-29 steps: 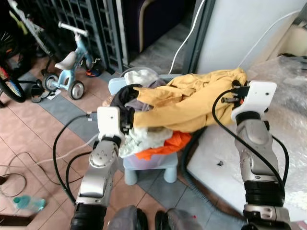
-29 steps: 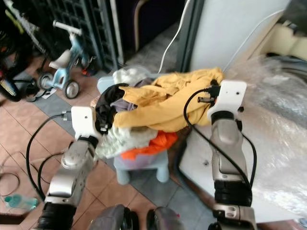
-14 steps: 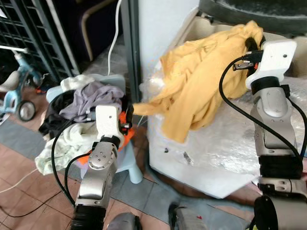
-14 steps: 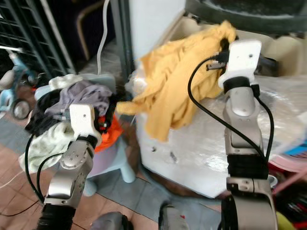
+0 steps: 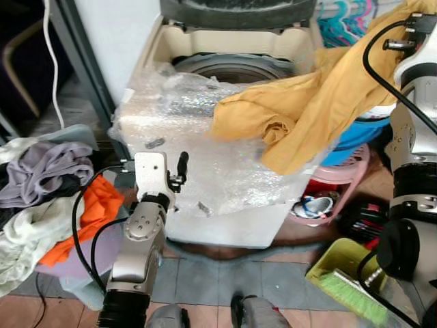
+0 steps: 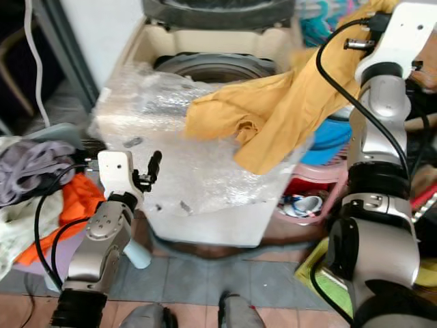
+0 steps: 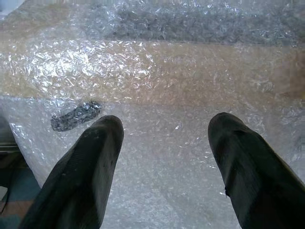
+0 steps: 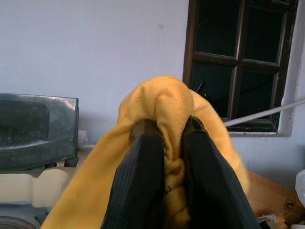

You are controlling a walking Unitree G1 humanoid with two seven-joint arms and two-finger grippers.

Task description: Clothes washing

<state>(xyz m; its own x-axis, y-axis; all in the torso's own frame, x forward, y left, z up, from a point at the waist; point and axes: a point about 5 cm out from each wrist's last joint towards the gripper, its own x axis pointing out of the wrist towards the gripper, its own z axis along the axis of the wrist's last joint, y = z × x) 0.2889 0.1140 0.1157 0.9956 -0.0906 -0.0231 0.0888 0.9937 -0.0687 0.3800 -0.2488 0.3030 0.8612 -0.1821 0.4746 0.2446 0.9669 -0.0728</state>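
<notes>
Left eye view is showing the clothes pile [image 5: 41, 184] lying at the far left on a stool, with the left gripper [image 5: 181, 166] hanging empty just beside the machine's near wall. Left wrist view is making plain that its fingers [image 7: 86, 167] are spread wide, facing bubble wrap [image 7: 157, 90] and holding nothing. Further right, the washing machine [image 5: 232, 123] is standing with its lid up and its drum opening [image 5: 235, 68] bare. The yellow garment [image 5: 300, 116] is draping from upper right down to the left across the wrapped top, its loose end lying near the opening's right edge. The right gripper [image 8: 164, 143] is pinching a bunched fold of it, high at the far right, so the drum lies to its left and lower; I judge this arm nearer to the drop. Right wrist view is showing that clamped fold, which the head views are cropping.
</notes>
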